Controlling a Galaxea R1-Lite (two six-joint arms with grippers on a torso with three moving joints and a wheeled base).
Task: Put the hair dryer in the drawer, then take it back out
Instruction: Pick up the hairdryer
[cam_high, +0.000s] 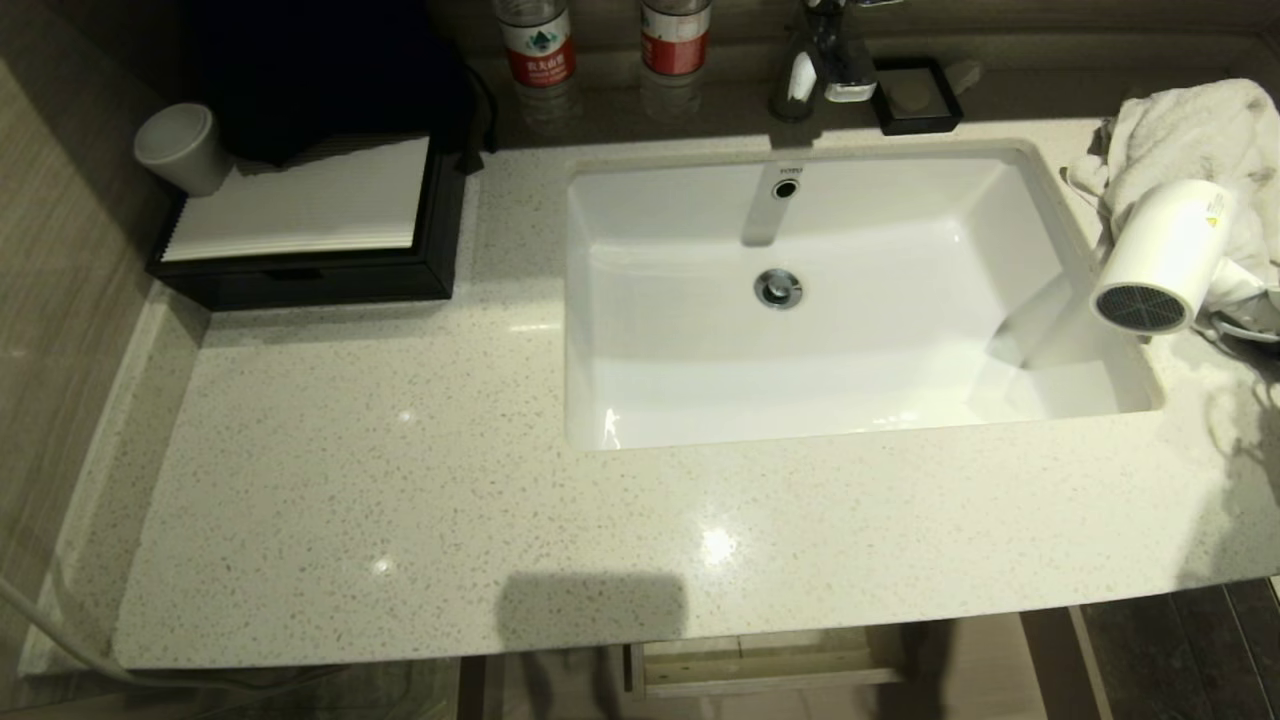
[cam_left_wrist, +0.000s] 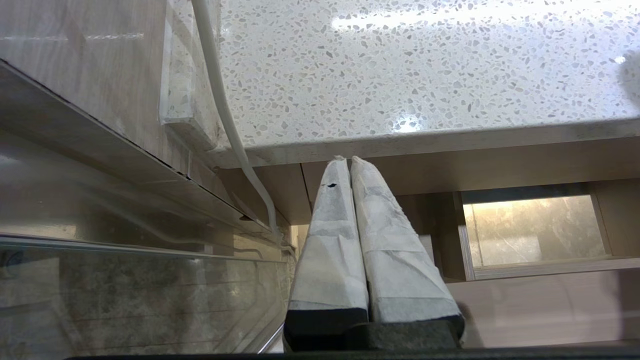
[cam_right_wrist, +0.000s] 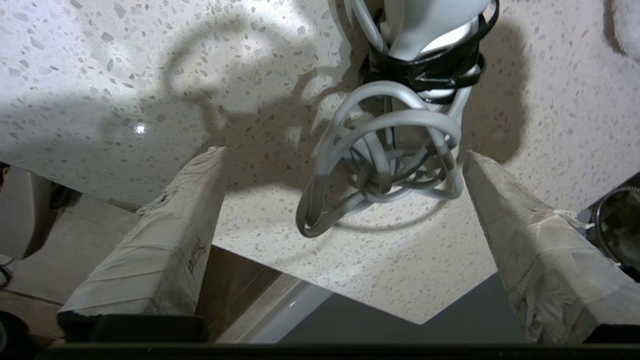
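The right claw (cam_right_wrist: 345, 185) stands spread wide and grasps nothing, its taped fingers (cam_right_wrist: 165, 240) on either side of the hair dryer's bundled cord (cam_right_wrist: 380, 165), just short of it above the counter (cam_right_wrist: 100, 75). The hair dryer (cam_high: 1160, 260) lies at the counter's right end, by the sink (cam_high: 600, 300) rim and against a white towel (cam_high: 1190, 130), grille toward the basin. To grip well, I judge the claw should go past the loose loops and clamp the handle itself, since cord alone would likely slip or uncoil. The drawer (cam_high: 760, 665) shows partly open under the counter edge. The left claw (cam_left_wrist: 348, 160) is clenched, parked low.
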